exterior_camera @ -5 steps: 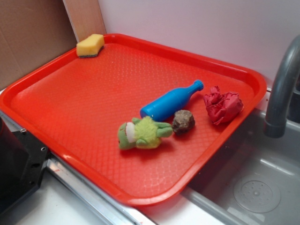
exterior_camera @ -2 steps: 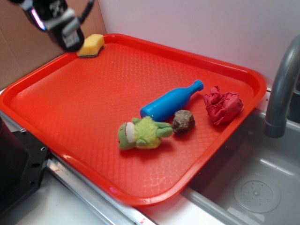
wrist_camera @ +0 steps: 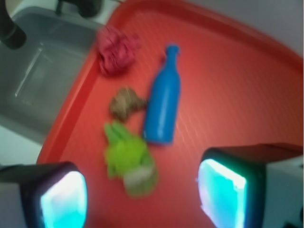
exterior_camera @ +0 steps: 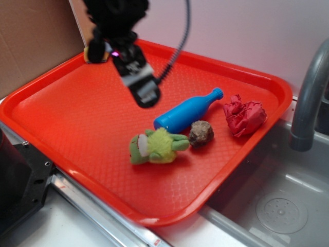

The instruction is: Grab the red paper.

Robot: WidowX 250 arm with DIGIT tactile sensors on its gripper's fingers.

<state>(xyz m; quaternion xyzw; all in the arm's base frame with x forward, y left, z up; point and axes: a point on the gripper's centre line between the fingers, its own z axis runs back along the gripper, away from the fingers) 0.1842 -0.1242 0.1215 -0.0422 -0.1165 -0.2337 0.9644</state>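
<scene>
Now that my arm has swung in over the tray (exterior_camera: 56, 87) from the far corner, my fingers (wrist_camera: 142, 192) hang wide apart and empty above its middle. The red paper (exterior_camera: 245, 116) lies untouched by the tray's sink-side rim, beyond the blue bottle (exterior_camera: 186, 111), so the approach has only begun.

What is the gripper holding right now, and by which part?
Nothing. The gripper is open and empty above the red plastic tray; the crumpled dark red paper ball lies untouched.

Arm (exterior_camera: 115, 20) motion-blurred and cut by top edge, sponge (exterior_camera: 88, 53) mostly hidden behind it, wrist view blurred throughout
</scene>
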